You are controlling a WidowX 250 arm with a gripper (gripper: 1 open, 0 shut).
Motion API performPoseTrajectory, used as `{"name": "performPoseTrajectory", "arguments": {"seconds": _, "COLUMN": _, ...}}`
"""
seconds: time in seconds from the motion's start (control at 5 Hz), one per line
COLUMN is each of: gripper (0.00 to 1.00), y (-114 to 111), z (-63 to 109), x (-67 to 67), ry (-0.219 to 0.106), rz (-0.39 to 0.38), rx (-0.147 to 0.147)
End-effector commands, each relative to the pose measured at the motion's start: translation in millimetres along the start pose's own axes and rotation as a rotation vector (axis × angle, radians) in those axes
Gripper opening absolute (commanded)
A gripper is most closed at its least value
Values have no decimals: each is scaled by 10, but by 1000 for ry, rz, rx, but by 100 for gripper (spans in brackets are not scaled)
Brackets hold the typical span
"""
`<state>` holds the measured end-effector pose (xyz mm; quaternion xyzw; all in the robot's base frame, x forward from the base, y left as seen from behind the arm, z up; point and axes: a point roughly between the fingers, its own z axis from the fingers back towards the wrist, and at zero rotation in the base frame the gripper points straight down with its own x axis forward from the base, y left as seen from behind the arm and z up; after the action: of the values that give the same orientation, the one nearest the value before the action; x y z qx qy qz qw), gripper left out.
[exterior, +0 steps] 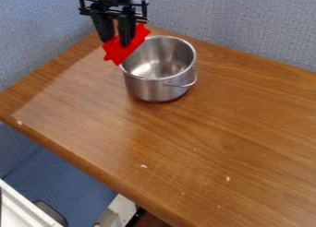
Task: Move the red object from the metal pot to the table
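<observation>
**Red block out of the pot, not yet on the table**

The claw (120, 37) hangs pointing straight down, its dark fingers closed around the red object (124, 44), which sits tilted between them with its lower corner poking out below. The block is held in the air, clear of the rim and just off the left side of the metal pot (160, 69), toward the far left corner of the table (186, 148). The pot looks empty now, its shiny inside showing nothing red.

So I'd say the lifting-out half is done. What is left is the setting down: the block has to be carried over bare wood, lowered until it rests there, and let go. There is open wood along the left edge and across the whole near half.

Only the lowest part of the arm shows, a black upright piece with a crossbar coming down from the top edge of the picture.
</observation>
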<state>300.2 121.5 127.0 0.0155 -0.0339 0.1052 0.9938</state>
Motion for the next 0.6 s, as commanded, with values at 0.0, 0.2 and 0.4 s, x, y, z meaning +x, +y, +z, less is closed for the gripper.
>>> {"name": "performPoseTrajectory", "arguments": {"seconds": 0.0, "gripper": 0, "y": -8, "z": 181, "x": -59, "ry": -47, "rz": -52, "rx": 45}}
{"name": "performPoseTrajectory", "arguments": {"seconds": 0.2, "gripper": 0, "y": -152, "z": 43, "x": -122, "ry": -27, "rz": -64, "rx": 63}}
{"name": "performPoseTrajectory", "arguments": {"seconds": 0.4, "gripper": 0, "y": -397, "z": -38, "x": -161, "ry": -28, "rz": -83, "rx": 68}}
